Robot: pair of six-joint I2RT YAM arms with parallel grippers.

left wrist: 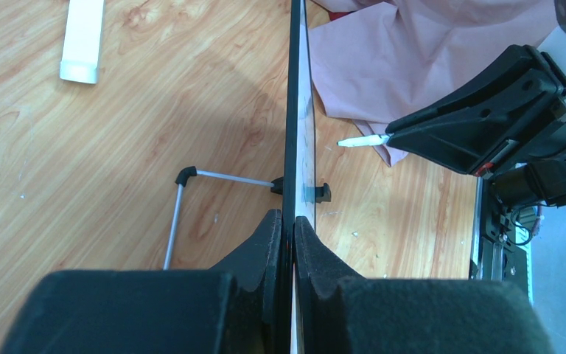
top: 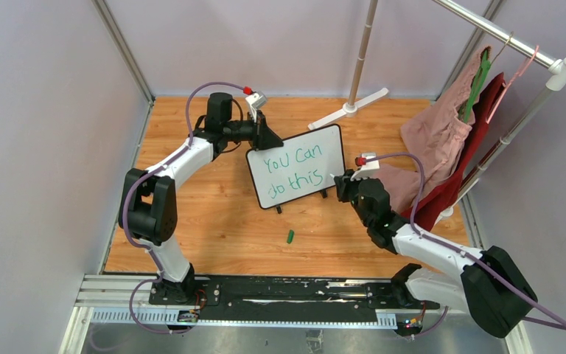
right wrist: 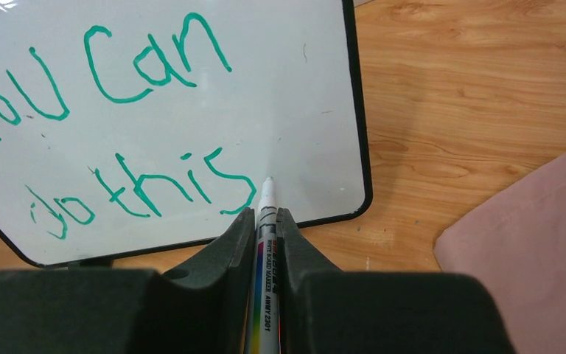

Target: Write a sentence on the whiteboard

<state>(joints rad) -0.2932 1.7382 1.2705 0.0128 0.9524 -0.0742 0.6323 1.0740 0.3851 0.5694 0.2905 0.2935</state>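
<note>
**Whiteboard held on edge at mid-table, marker tip just off its face**

Whiteboard (top: 295, 166) stands upright on its small black feet in the middle of the wooden table (top: 214, 214), its written face turned toward the near right. The sentence (top: 292, 171) runs in green over two lines, "You can" above "do this".

The left gripper (left wrist: 287, 221) reaches in from the far left, and its fingers are closed on the board's thin black edge, one on each face. A wire prop (left wrist: 184, 199) stands behind the board on its back side.

The right gripper (right wrist: 267, 215) comes in from the near right with its fingers clamped around a whiteboard marker (right wrist: 267, 199). The marker's pale tip points at the bare board just right of the final "s". In the left wrist view a small gap shows between the tip and the board.

A small green cap (top: 290, 237) lies on the table near the board's near side. Pink cloth (top: 435, 136) and red cloth (top: 479, 147) hang from a rack (top: 501, 33) at the far right.
</note>
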